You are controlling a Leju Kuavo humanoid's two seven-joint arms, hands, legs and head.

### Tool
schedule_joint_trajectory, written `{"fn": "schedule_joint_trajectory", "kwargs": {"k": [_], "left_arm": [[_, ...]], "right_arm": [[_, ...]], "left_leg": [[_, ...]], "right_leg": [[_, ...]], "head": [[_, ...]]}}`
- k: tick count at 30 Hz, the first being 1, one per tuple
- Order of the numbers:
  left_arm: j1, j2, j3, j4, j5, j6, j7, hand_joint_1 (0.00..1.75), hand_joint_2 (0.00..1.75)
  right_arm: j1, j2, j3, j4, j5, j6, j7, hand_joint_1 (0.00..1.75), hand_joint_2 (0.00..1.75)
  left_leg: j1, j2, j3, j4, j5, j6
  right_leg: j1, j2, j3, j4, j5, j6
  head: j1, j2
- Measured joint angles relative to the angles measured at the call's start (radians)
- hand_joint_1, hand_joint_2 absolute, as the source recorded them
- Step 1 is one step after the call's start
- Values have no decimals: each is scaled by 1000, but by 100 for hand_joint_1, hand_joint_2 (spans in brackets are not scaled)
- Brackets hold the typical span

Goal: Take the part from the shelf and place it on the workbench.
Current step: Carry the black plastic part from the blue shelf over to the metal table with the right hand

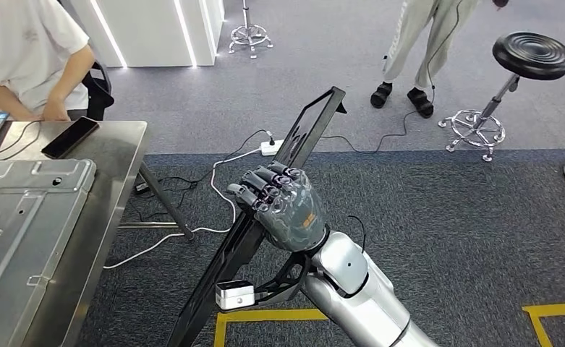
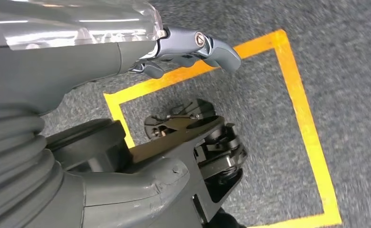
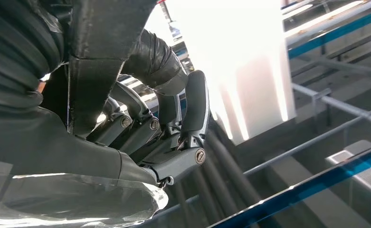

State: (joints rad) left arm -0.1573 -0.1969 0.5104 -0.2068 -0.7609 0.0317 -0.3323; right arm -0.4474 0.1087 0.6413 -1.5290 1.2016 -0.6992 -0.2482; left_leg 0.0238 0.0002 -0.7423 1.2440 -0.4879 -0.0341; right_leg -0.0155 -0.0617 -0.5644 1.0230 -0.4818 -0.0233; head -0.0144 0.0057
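Slanting part (image 1: 265, 217) in right hand (image 1: 283, 206), top end up-right

Grey carpet (image 1: 445, 217) is marked with yellow tape (image 1: 265, 316); a black stool (image 1: 532, 56) is seen far right.

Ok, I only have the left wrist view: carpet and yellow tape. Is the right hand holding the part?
Observer: Yes, the right hand grips a long dark panel, held tilted.
Operator: Where's the workbench?
Observer: To the robot's left, the workbench, with a silver metal sheet lying on it.
Operator: Anyone nearby?
Observer: A person sits at its far end, near a phone.
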Motion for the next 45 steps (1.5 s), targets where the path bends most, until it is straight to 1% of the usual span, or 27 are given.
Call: {"fn": "schedule_joint_trajectory", "kwargs": {"k": [2, 4, 7, 9, 11, 13, 14, 15, 17, 18, 20, 22, 24, 26, 28, 29, 30, 31, 33, 35, 37, 38, 40, 41, 43, 44, 45], "left_arm": [[-2, 0, 0, 0, -1, 0, 0, 0, 175], [-5, -1, 0, 0, -3, 0, 0, 0, 175], [-4, 0, 0, 0, -4, -1, 0, 0, 175], [-4, 0, 1, 0, -4, 0, 0, 0, 175], [-8, 0, 1, 0, -4, 0, 0, 0, 175], [-9, 0, 1, 0, -5, -1, 0, 0, 175], [-8, 0, 1, 0, -5, 0, 0, 0, 175], [-7, 0, 1, 0, -6, 0, 1, 0, 175], [-7, 0, 2, 0, -9, -1, 1, 0, 175], [-8, -1, 2, 0, -11, -1, 1, 0, 175], [-9, -1, 2, 0, -13, 0, 2, 0, 175], [-6, -1, 2, 0, -14, 0, 3, 0, 175], [-5, 0, 2, 0, -15, -1, 5, 0, 175], [-8, 0, 2, 0, -15, 0, 6, 0, 175], [-9, 0, 2, 0, -15, 0, 6, 0, 175], [-8, 1, 2, 0, -15, 0, 6, 0, 175], [-7, 1, 2, 0, -15, 0, 6, 0, 175], [-7, 2, 2, 0, -15, 0, 6, 0, 175], [-9, 2, 2, 0, -16, -1, 6, 0, 175], [-12, 1, 2, 0, -17, -1, 6, 0, 175], [-14, 2, 2, 0, -17, -1, 6, 0, 175], [-14, 2, 2, 0, -17, 0, 6, 0, 175], [-17, 2, 2, 0, -17, 0, 6, 0, 175], [-19, 2, 2, 0, -18, 0, 5, 0, 175], [-22, 2, 3, 0, -18, 0, 5, 0, 175], [-22, 2, 3, 0, -18, 0, 4, 0, 175], [-21, 2, 3, 0, -18, 0, 4, 0, 175]], "right_arm": [[0, 0, 0, -1, 3, 0, 5, 175, 175], [-1, 0, 0, -4, 4, 0, 8, 175, 175], [-2, 0, -1, -8, 5, 0, 10, 175, 175], [-2, -1, -1, -11, 5, 0, 10, 175, 175], [-1, -4, -2, -14, 5, 0, 10, 175, 175], [2, -9, -2, -14, 5, 0, 10, 175, 175], [4, -11, -2, -14, 5, 0, 10, 175, 175], [5, -12, -2, -14, 5, 0, 10, 175, 175], [5, -13, -3, -15, 5, 0, 10, 175, 175], [4, -14, -3, -16, 5, 0, 10, 175, 175], [4, -14, -3, -17, 5, 0, 10, 175, 175], [2, -14, -3, -18, 5, 0, 11, 175, 175], [-1, -13, -3, -19, 5, 0, 13, 175, 175], [-3, -13, -3, -20, 5, 0, 14, 175, 175], [-2, -13, -3, -19, 5, 0, 15, 175, 175], [-2, -13, -3, -19, 5, 0, 15, 175, 175], [-2, -13, -3, -19, 5, 0, 15, 175, 175], [-2, -13, -3, -19, 5, 0, 15, 175, 175], [-3, -13, -3, -19, 5, 0, 16, 175, 175], [-6, -13, -3, -19, 5, 0, 18, 175, 175], [-7, -13, -3, -20, 6, 0, 20, 175, 175], [-8, -13, -3, -20, 6, 0, 21, 175, 175], [-10, -13, -3, -22, 6, 0, 23, 175, 175], [-10, -14, -3, -23, 7, 0, 23, 175, 175], [-8, -17, -3, -24, 7, 0, 24, 175, 175], [-6, -19, -3, -24, 7, 0, 24, 175, 175], [-6, -20, -3, -24, 7, 0, 24, 175, 175]], "left_leg": [[-2, 39, 69, -131, 59, 1], [-10, 64, 105, -204, 77, 16], [-13, 36, 105, -214, 74, 42], [-10, 15, 110, -221, 77, 56], [-10, -8, 111, -223, 78, 67], [-14, -35, 112, -223, 78, 70], [-16, -50, 113, -222, 77, 70], [-17, -65, 114, -221, 77, 70], [-18, -93, 116, -218, 75, 67], [-18, -106, 115, -216, 75, 64], [-15, -127, 109, -215, 75, 53], [-12, -135, 104, -215, 77, 41], [-15, -89, 87, -177, 53, 33], [-15, -30, 34, -66, -5, 27], [-9, -13, -23, 48, -47, 19], [-6, -10, -30, 63, -44, 15], [-4, -5, -16, 38, -24, 13], [-1, 6, 18, -24, 9, 11], [-4, 51, 89, -157, 55, 16], [-12, 72, 114, -209, 62, 29], [-15, 48, 114, -213, 65, 44], [-14, 37, 116, -217, 67, 50], [-11, 13, 121, -226, 72, 63], [-12, 2, 122, -227, 72, 66], [-15, -25, 121, -226, 72, 71], [-18, -40, 122, -226, 72, 72], [-20, -55, 123, -225, 72, 72]], "right_leg": [[2, -23, 7, 4, -11, 9], [8, -41, 12, 7, -19, 20], [9, -59, 19, 6, -27, 38], [2, -17, 3, 49, -59, 46], [0, 42, -57, 171, -119, 47], [2, 59, -125, 284, -149, 46], [2, 61, -138, 293, -135, 44], [2, 65, -133, 264, -102, 41], [2, 97, -83, 132, -21, 33], [1, 116, -61, 75, 4, 29], [4, 136, -42, 25, 15, 24], [5, 114, -36, 16, 19, 17], [2, 88, -25, 2, 23, 4], [4, 59, -17, -3, 22, -6], [6, 30, -16, -2, 18, -8], [6, 16, -15, -1, 16, -7], [6, 3, -14, 0, 13, -5], [6, -9, -11, 2, 10, -2], [9, -29, -7, 7, 1, 8], [14, -46, -4, 8, -4, 19], [13, -62, 0, 5, -7, 30], [10, -53, 2, 10, -13, 36], [4, -5, -22, 70, -54, 43], [2, 26, -50, 131, -85, 44], [3, 52, -118, 255, -128, 42], [3, 57, -137, 281, -125, 41], [3, 61, -137, 267, -101, 38]], "head": [[0, 0], [1, 0], [1, 0], [2, 0], [2, 0], [2, 0], [2, 0], [2, 0], [2, 0], [2, 0], [2, 0], [2, 0], [1, 0], [0, 0], [0, 0], [0, 0], [0, 0], [0, 0], [0, 0], [1, 0], [1, 0], [2, 0], [2, 0], [2, 0], [2, 0], [2, 0], [2, 0]]}}
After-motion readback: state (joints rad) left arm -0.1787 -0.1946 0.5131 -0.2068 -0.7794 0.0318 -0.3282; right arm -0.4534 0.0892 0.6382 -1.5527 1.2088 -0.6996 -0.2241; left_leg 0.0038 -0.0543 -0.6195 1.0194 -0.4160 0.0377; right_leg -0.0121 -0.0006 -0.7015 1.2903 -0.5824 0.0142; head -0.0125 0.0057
